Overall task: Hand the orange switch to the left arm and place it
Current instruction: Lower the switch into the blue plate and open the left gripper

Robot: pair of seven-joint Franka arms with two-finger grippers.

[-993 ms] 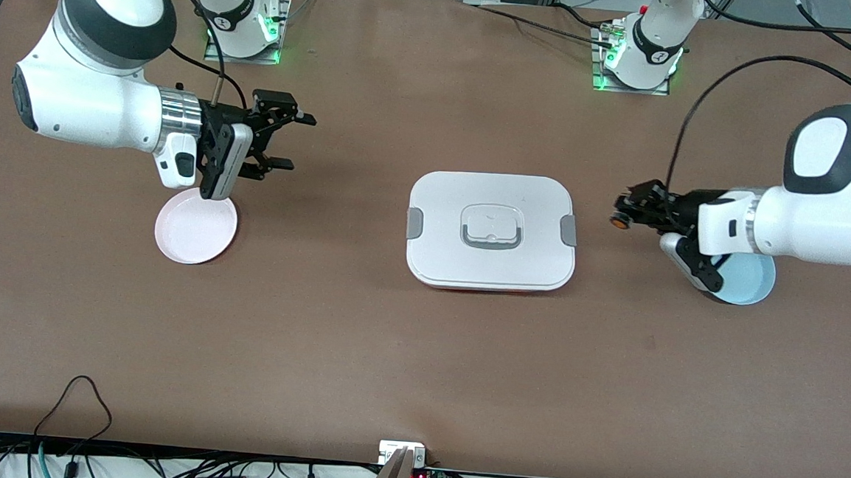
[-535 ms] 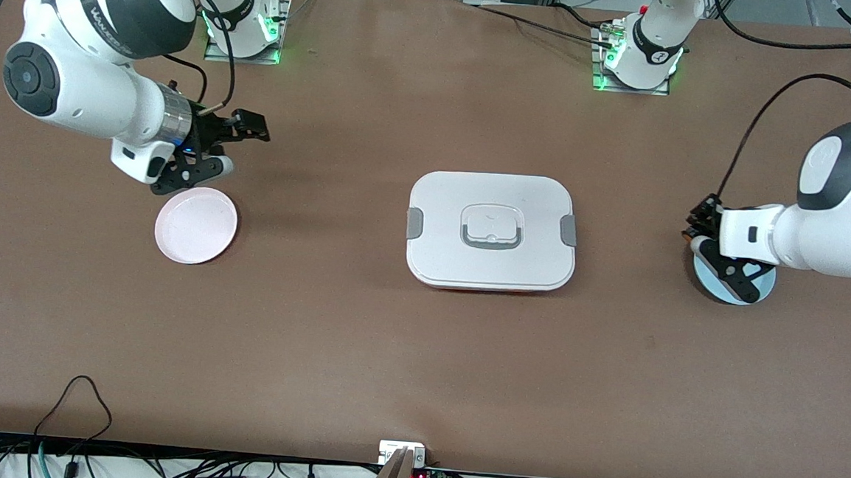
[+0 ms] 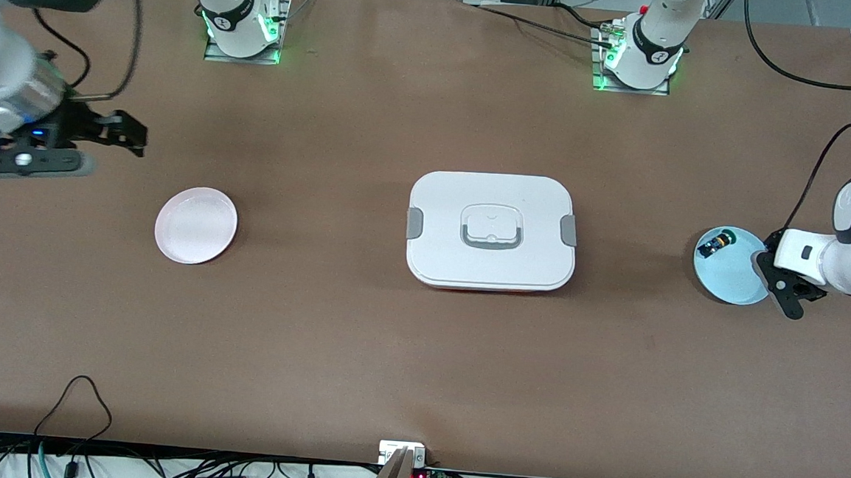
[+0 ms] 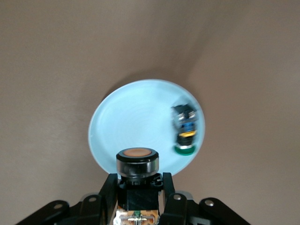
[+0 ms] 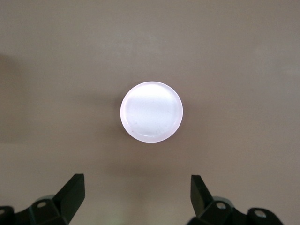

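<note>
My left gripper (image 4: 138, 190) is shut on the orange switch (image 4: 137, 161), a black cylinder with an orange cap. It is held up over the edge of the light blue plate (image 4: 136, 124). In the front view the left gripper (image 3: 781, 284) is at that plate's (image 3: 735, 280) edge toward the left arm's end of the table, and the switch is hidden there. The white box (image 3: 491, 230) sits at mid-table. My right gripper (image 3: 123, 133) is open and empty, up near the right arm's end of the table. Its wrist view shows the pink plate (image 5: 151, 111) past its fingertips (image 5: 75, 190).
A second small black switch with a green tip (image 3: 715, 244) lies on the blue plate, also seen in the left wrist view (image 4: 186, 129). The pink plate (image 3: 196, 225) lies toward the right arm's end. Cables hang along the table's near edge (image 3: 76, 402).
The left arm has drawn back toward its end of the table with the orange switch, uncovering the blue plate. The right arm has swung away from the pink plate toward its own end.
</note>
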